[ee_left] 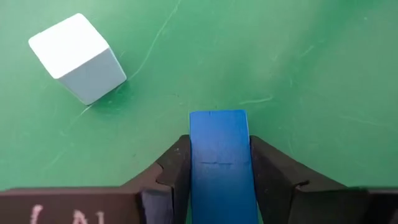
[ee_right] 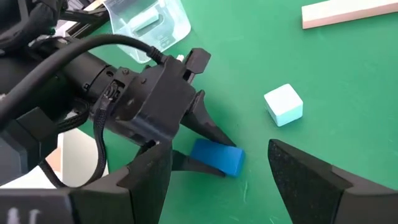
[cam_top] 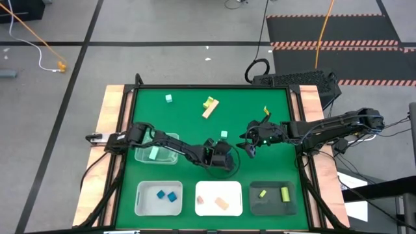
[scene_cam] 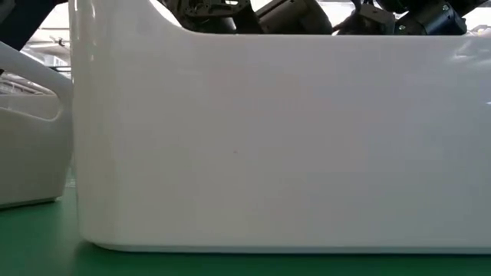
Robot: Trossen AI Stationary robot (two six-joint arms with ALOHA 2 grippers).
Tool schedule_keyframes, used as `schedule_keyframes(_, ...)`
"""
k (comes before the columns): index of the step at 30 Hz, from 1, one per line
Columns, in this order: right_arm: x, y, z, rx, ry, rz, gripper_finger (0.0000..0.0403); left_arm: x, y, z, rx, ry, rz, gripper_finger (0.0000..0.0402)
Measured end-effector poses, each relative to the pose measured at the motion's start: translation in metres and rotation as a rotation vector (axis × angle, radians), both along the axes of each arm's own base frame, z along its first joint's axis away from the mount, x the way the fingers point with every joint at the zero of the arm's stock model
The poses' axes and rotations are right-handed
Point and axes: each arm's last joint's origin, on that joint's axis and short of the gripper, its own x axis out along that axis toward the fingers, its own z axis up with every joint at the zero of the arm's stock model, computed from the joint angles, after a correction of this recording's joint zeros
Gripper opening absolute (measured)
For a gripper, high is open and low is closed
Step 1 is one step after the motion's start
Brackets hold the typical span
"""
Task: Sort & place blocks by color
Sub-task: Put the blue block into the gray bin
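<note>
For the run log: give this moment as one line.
left gripper: shut on blue block, on mat | right gripper: open, nearby | mint cube: loose beside

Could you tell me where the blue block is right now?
The small blue rectangular block sits mid-table, clamped in the left claw, beside a mint cube.

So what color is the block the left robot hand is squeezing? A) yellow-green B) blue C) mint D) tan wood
B: in the left wrist view, the left gripper has its two dark fingers closed against the sides of a blue block on the green mat, while a pale mint cube sits loose nearby, untouched.
</note>
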Motion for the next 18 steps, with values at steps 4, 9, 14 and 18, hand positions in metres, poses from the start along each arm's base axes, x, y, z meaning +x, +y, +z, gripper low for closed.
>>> schedule_keyframes(4,0.000,0.000,0.000,0.000,0.000,0.000,0.0254,-0.007,0.005,0.016,-0.002,0.044,-0.017,0.0130)
schedule_keyframes(9,0.000,0.000,0.000,0.000,0.000,0.000,0.0254,-0.023,0.013,0.055,0.025,0.091,-0.010,0.0130)
schedule_keyframes(14,0.000,0.000,0.000,0.000,0.001,0.000,0.0254,-0.047,0.014,0.101,0.030,0.114,-0.011,0.0130)
schedule_keyframes(18,0.000,0.000,0.000,0.000,-0.001,0.000,0.0254,-0.076,0.008,0.144,0.018,0.113,-0.011,0.0130)
